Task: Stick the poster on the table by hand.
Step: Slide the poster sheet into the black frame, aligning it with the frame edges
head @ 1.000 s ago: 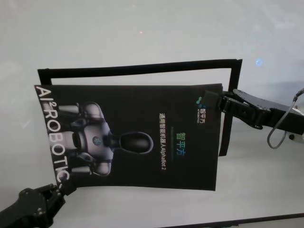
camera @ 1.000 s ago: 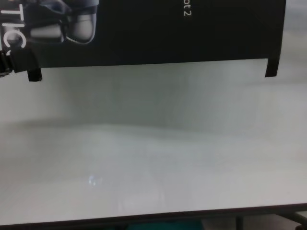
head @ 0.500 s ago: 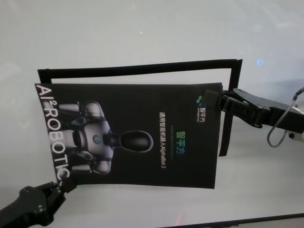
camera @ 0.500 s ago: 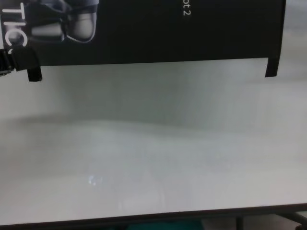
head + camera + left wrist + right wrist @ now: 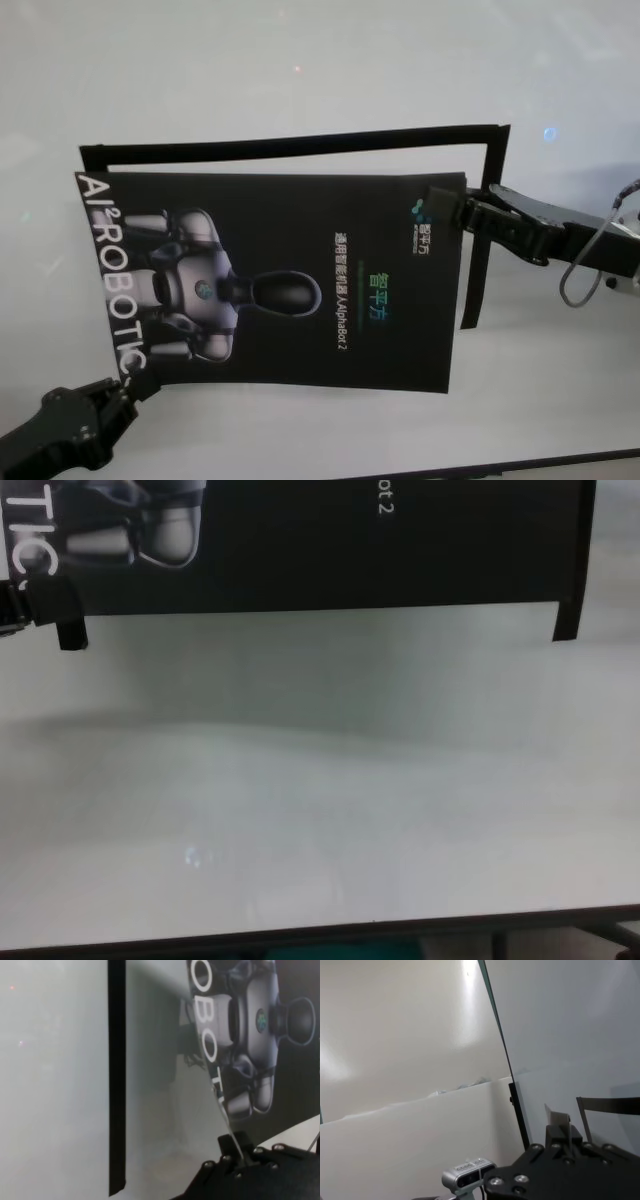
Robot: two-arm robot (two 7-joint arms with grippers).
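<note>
Poster (image 5: 290, 280) spans both clamped pincers.

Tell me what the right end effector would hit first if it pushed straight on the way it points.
The right end effector points toward the robot's left and is already clamped on the large glossy black poster; pushing on, it would likely just drive into that sheet and buckle it. Height above the white table is unclear.

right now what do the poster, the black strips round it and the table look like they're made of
The poster looks like thin glossy coated paper: it bows where the left pincer pinches its corner, while the right pincer holds the opposite edge. The black strips seem to be matte tape, lying flat and narrow. The table looks like smooth, slightly shiny white laminate or painted board; which one is unclear.
</note>
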